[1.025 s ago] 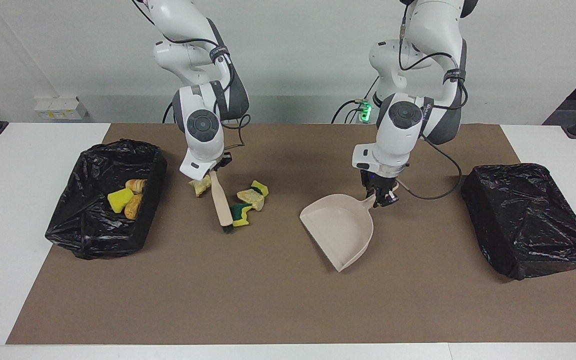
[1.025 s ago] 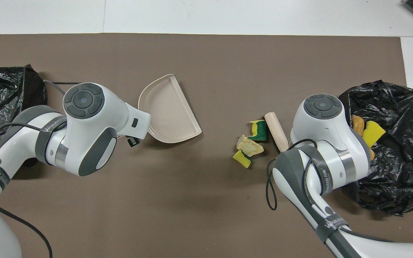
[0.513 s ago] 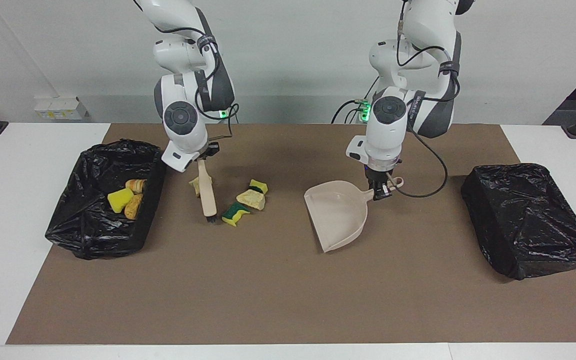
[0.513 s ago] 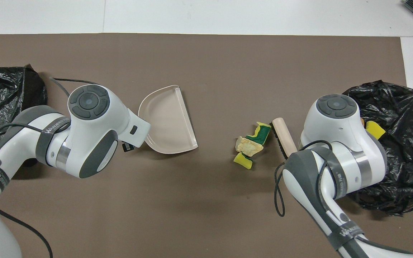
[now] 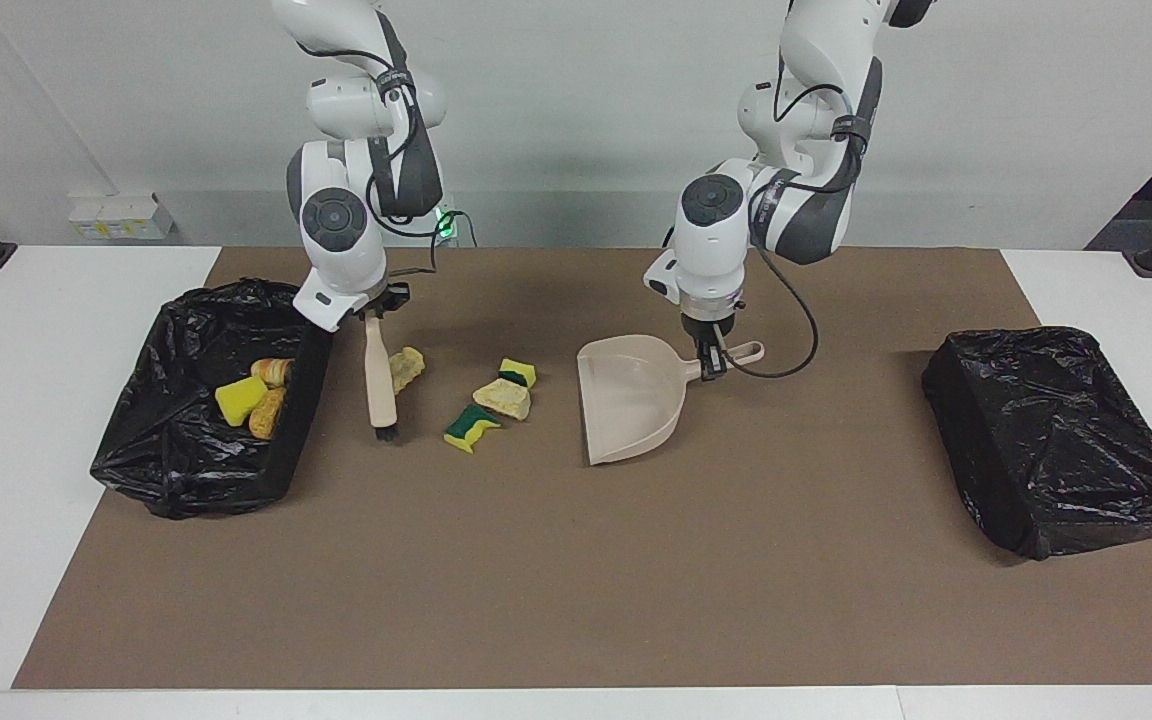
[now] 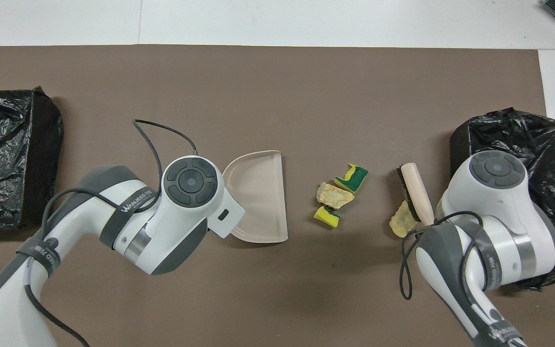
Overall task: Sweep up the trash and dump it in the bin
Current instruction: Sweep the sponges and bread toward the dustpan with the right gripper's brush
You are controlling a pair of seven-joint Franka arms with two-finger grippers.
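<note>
your right gripper (image 5: 373, 318) grips the brush (image 5: 379, 384) beside 4 scraps (image 5: 501, 398); your left gripper (image 5: 708, 362) clamps the dustpan (image 5: 626, 400).

White table (image 5: 56, 420) under a brown mat (image 5: 576, 580), with two black-bagged bins (image 5: 206, 440) (image 5: 1056, 440) and four loose scraps (image 5: 501, 398).

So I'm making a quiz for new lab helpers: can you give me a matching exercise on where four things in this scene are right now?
Things:
1. brush
2. dustpan
3. plain yellow sponge
4. tan lump

Places:
A. inside the open black bin
B. held by the left gripper
C. lying on the brown mat, between brush and dustpan
D. held by the right gripper, bristles down

Pairs: 1-D, 2-B, 3-A, 4-C
</note>
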